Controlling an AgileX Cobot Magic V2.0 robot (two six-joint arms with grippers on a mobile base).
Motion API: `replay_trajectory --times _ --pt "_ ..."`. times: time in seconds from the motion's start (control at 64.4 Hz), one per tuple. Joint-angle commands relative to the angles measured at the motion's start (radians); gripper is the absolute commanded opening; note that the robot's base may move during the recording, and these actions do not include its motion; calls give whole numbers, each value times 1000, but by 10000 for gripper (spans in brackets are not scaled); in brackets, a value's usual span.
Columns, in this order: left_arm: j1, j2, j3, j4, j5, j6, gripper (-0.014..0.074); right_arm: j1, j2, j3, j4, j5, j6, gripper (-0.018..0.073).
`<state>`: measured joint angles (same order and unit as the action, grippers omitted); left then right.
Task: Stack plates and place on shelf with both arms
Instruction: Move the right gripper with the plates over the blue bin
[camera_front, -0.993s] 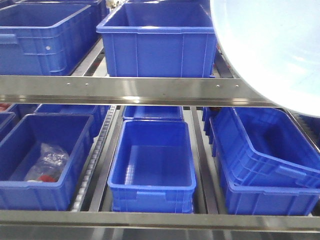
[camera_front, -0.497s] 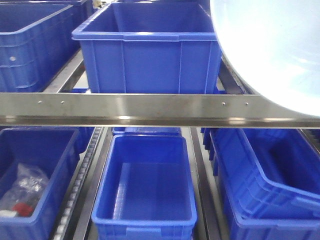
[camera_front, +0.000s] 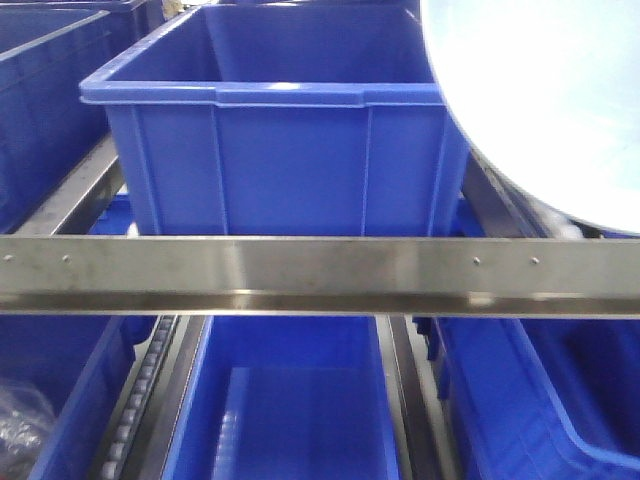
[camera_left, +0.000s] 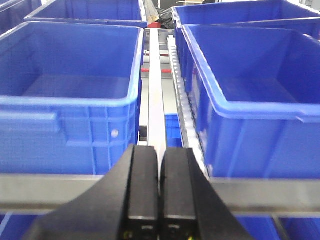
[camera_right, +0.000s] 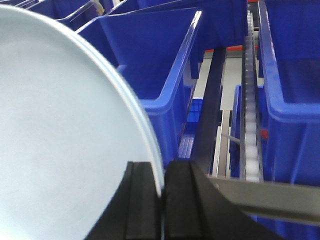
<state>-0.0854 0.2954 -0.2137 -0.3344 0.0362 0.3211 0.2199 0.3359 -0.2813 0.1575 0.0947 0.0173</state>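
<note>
One plate rim pinched in right gripper, high beside upper blue crate | left gripper pressed together, empty | advise: clear shelf rail, hold level, lower gently.

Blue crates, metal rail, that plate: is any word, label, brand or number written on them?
None readable. The blue crates, the shelf rail and the plate show no writing.
Tiny yellowish marks low on the left tool are too small to read.
</note>
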Motion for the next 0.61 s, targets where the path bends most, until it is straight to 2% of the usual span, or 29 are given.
replay_trajectory --times 0.0,0.59 --pt "-2 14 -38 -2 -74 -4 80 1 0 -32 -2 -100 0 57" --pt "-2 14 -38 -2 -74 -4 80 1 0 -32 -2 -100 0 57"
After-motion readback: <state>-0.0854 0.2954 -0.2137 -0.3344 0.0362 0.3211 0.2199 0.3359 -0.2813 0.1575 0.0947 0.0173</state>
